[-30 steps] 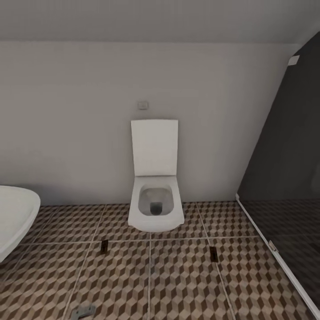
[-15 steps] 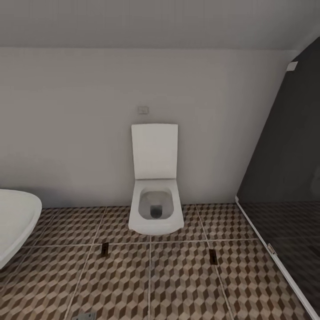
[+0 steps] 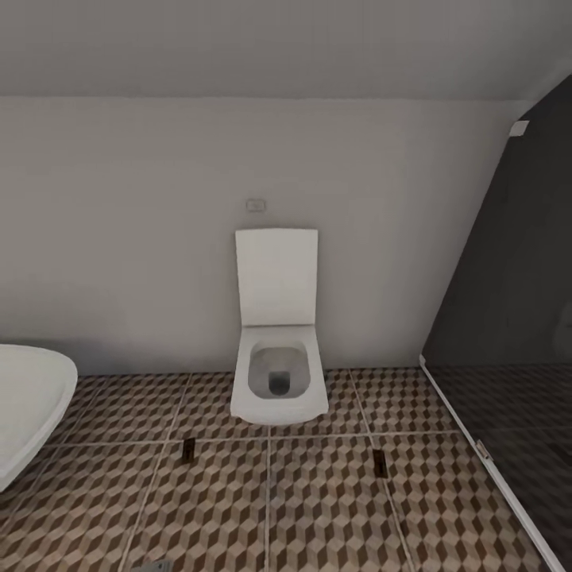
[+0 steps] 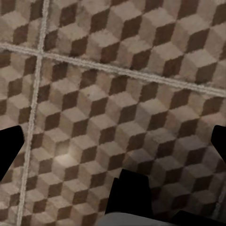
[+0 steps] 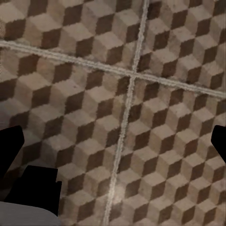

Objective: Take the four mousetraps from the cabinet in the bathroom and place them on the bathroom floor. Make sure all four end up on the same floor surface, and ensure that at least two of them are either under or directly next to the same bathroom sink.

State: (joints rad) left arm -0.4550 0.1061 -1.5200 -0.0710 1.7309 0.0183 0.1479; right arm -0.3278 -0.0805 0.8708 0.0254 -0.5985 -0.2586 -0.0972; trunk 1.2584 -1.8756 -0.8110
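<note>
Traps: we see two dark mousetraps [image 3: 187,450] [image 3: 380,463] flat on the floor [image 3: 318,508], ahead of both tools, flanking the toilet [image 3: 278,381].
Third item: grey shape [image 3: 155,566] at the head view's lower edge; we cannot tell what it is.
Sink: basin [image 3: 32,397] well apart from both traps.
Tools: left tool [image 4: 113,141] and right tool [image 5: 117,141] spread wide over bare tiles, carrying nothing.
Progress: we judge about half done; sink placement remains.

toilet [image 3: 278,373] at back wall, two mousetraps [image 3: 187,450] before it, sink [image 3: 28,405] left
</note>
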